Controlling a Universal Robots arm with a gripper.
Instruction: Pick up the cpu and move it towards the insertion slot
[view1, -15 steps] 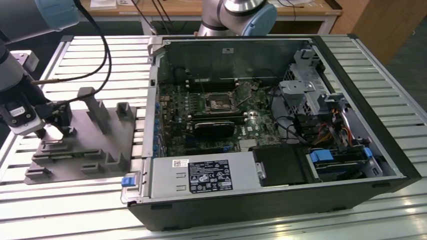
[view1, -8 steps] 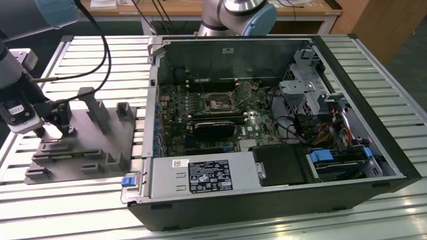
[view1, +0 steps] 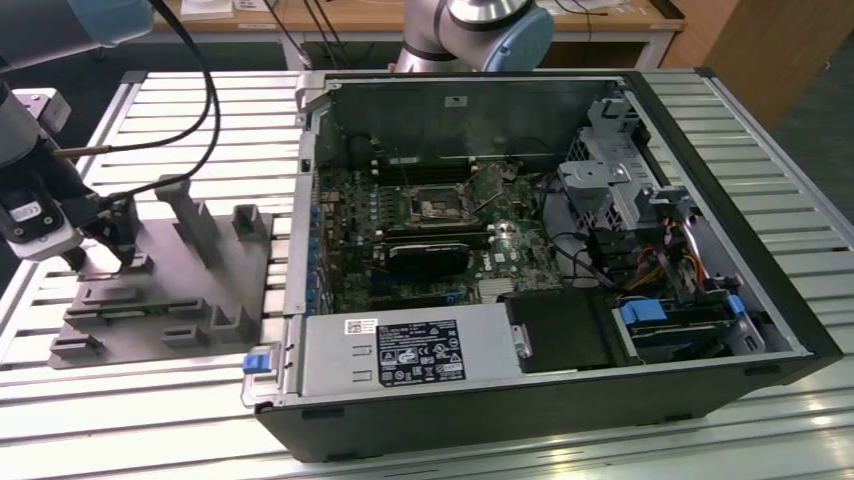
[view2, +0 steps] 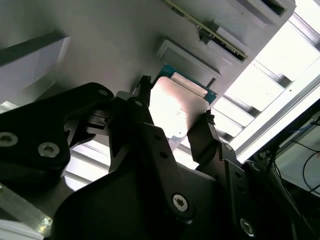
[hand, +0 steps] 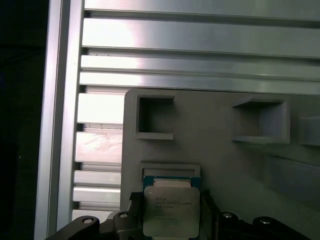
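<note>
The cpu (hand: 170, 207), a flat silvery square with a blue-green rim, lies at a shallow pocket of the grey plastic fixture (view1: 174, 290) on the exterior view's left. My gripper (view1: 114, 250) reaches down onto that fixture. In both wrist views its two black fingers (view2: 202, 132) sit against opposite edges of the cpu (view2: 175, 107), so the gripper (view2: 175, 102) is shut on it. I cannot tell whether the chip is lifted off the pocket. The insertion slot (view1: 438, 205), a small square socket with a metal frame, sits on the green board inside the open computer case, far from the gripper.
The open black computer case (view1: 747, 330) takes up the middle and the exterior view's right. Upright posts (view1: 187, 215) of the fixture stand between the gripper and the case. A black cable (view1: 200, 100) hangs from the arm. The fixture's empty square pockets (hand: 155, 117) lie beyond the cpu.
</note>
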